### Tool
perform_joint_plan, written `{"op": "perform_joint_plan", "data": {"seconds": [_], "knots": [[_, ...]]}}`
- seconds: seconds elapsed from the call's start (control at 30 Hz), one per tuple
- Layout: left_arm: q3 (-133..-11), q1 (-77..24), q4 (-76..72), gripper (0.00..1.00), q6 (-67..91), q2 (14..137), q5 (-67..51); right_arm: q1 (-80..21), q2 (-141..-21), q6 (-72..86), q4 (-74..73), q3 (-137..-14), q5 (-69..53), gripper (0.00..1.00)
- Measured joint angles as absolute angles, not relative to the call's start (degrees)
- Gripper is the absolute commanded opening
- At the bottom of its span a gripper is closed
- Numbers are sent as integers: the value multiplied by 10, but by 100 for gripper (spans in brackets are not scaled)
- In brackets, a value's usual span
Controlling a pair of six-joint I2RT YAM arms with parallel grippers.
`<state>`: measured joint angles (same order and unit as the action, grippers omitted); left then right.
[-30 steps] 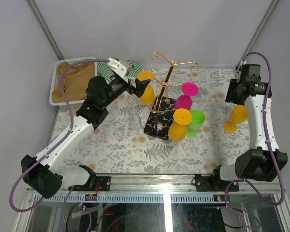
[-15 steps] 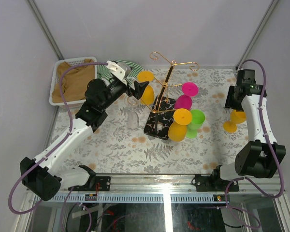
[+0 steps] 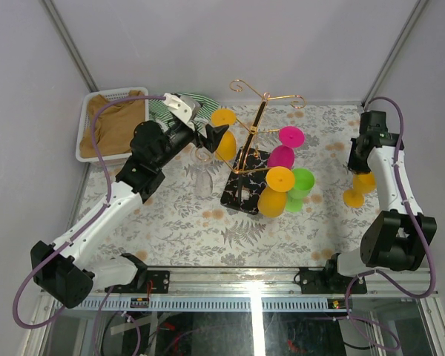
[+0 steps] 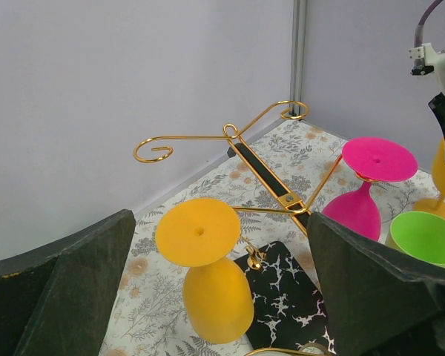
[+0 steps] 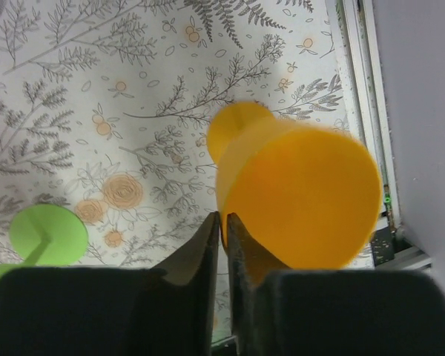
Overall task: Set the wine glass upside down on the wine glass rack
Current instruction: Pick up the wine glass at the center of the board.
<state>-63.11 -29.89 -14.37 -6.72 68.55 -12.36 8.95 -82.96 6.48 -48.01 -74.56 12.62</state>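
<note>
An orange wine glass (image 3: 365, 182) stands upright on the floral cloth at the far right, and in the right wrist view the wine glass (image 5: 304, 194) fills the middle. My right gripper (image 3: 360, 169) (image 5: 223, 219) is above it, its fingers pinched together on the bowl's rim wall. The gold wine glass rack (image 3: 258, 124) (image 4: 271, 175) stands mid-table on a black speckled base (image 3: 239, 191). My left gripper (image 3: 211, 135) (image 4: 221, 248) is wide open, short of an orange glass (image 4: 208, 285) that hangs upside down on the rack.
A pink glass and a second orange glass also hang on the rack, and a green glass stands upright on the table. A clear glass (image 3: 202, 176) hangs upside down on the rack, left of the base. A white basket (image 3: 84, 130) with brown cloth sits at the back left, beside a striped cloth (image 3: 172, 104).
My right gripper has come down over the orange glass and its jaws have closed on the rim. The left arm shifted slightly early on, then held still with its jaws wide.
</note>
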Motion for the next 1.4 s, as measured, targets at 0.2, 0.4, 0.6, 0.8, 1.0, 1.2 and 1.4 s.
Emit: {"op": "perform_joint_plan", "data": {"seconds": [0.2, 0.4, 0.6, 0.8, 1.0, 1.2, 1.4], "knots": [[-631, -299, -144, 100, -64, 686, -124, 90, -839, 62, -475, -749, 140, 0], [-682, -299, -124, 100, 10, 707, -105, 90, -877, 58, -498, -854, 160, 0], [-803, -297, -86, 100, 97, 744, -47, 90, -917, 57, -474, -1087, 143, 0], [-876, -265, -72, 100, 200, 760, -50, 91, -898, 62, -387, -1178, 47, 0], [-921, -233, -73, 100, 335, 815, -100, 91, -843, 99, -216, -1111, -121, 0], [-900, -228, -99, 100, 490, 842, -107, 59, -743, 151, 33, -908, -229, 0], [-880, -228, -172, 100, 626, 844, -98, -52, -739, 147, 188, -857, -256, 0]]}}
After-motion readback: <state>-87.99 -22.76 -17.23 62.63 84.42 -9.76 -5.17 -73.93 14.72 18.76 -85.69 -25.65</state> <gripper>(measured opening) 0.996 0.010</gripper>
